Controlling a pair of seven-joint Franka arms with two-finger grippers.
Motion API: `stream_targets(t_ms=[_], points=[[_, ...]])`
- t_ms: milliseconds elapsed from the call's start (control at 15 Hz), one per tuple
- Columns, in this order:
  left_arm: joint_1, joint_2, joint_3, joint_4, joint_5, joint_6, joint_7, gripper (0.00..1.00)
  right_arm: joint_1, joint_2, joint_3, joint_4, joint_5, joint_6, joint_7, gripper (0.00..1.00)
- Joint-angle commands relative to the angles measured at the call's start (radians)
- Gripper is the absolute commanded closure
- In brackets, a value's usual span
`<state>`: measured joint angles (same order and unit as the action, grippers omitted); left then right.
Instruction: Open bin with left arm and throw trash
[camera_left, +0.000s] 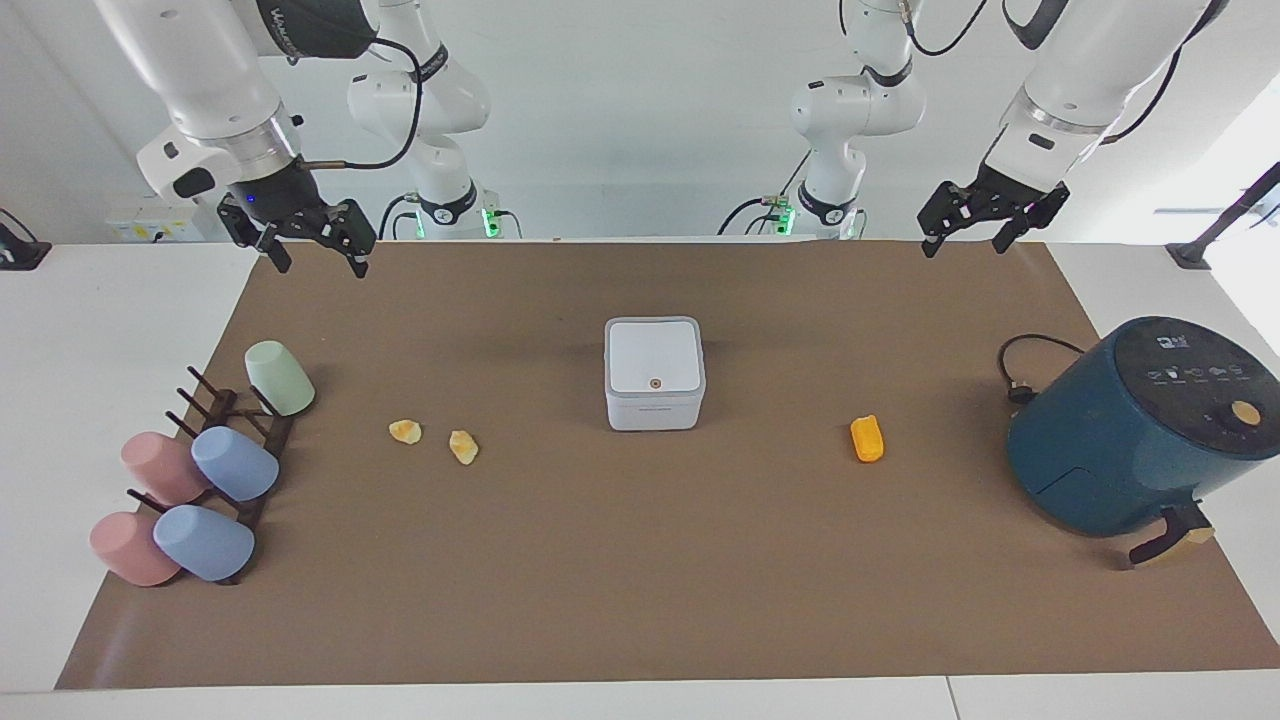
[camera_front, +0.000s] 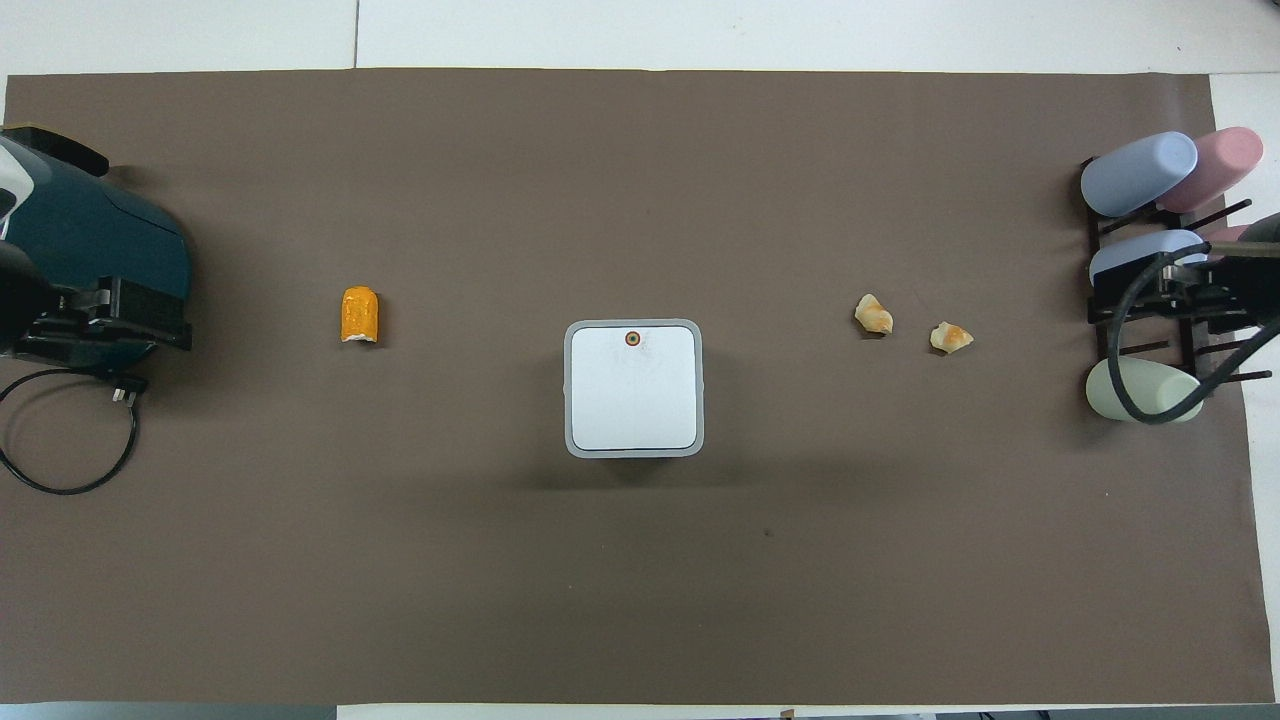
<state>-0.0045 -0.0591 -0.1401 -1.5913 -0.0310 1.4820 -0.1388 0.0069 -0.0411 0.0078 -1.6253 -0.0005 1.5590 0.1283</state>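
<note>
Jaws on both arms stand open and hold nothing. The left gripper (camera_left: 977, 228) hangs in the air over the brown mat (camera_left: 640, 580), toward the left arm's end of the table (camera_left: 60, 330). The right gripper (camera_left: 312, 245) hangs likewise over the mat toward the right arm's end. Both arms wait, well apart from everything on the mat.

The bin (camera_left: 654, 373), a small white cube with rounded corners, sits at the middle of the mat with its square lid down; a tiny round button (camera_front: 632, 339) shows on the lid at the edge farther from the robots. The trash lies in three bits, all on the mat and slightly farther from the robots than the bin. Two pale yellow-orange lumps (camera_left: 405, 431) (camera_left: 464, 447) lie near each other, between the bin and the cup rack. The bright orange oblong piece (camera_left: 867, 438) lies alone between the bin and the air fryer.

A dark teal air fryer (camera_left: 1130, 440) stands at the left arm's end, its black cord (camera_left: 1020, 365) curled beside it. At the right arm's end a dark rack (camera_left: 245, 440) carries pastel cups (camera_left: 235, 463): one green, two blue, two pink.
</note>
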Motion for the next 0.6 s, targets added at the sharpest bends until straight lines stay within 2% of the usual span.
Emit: stream_targets(t_ms=[0,200,333,533], points=[[-0.011,-0.011,0.005,-0.012,-0.015,0.018,0.002,0.00,-0.008,-0.005,0.004,-0.010,0.019,-0.004,-0.021,0.00],[-0.026,-0.015,-0.007,-0.012,-0.012,0.027,-0.001,0.00,-0.008,-0.009,0.004,-0.015,0.019,-0.004,-0.024,0.00],[-0.045,-0.031,-0.013,-0.012,-0.007,0.029,-0.008,0.00,-0.008,-0.031,0.004,-0.060,0.020,0.004,-0.026,0.00],[-0.046,-0.047,-0.012,-0.015,-0.015,0.031,-0.022,0.00,-0.008,-0.059,0.004,-0.140,0.020,0.108,-0.027,0.00]])
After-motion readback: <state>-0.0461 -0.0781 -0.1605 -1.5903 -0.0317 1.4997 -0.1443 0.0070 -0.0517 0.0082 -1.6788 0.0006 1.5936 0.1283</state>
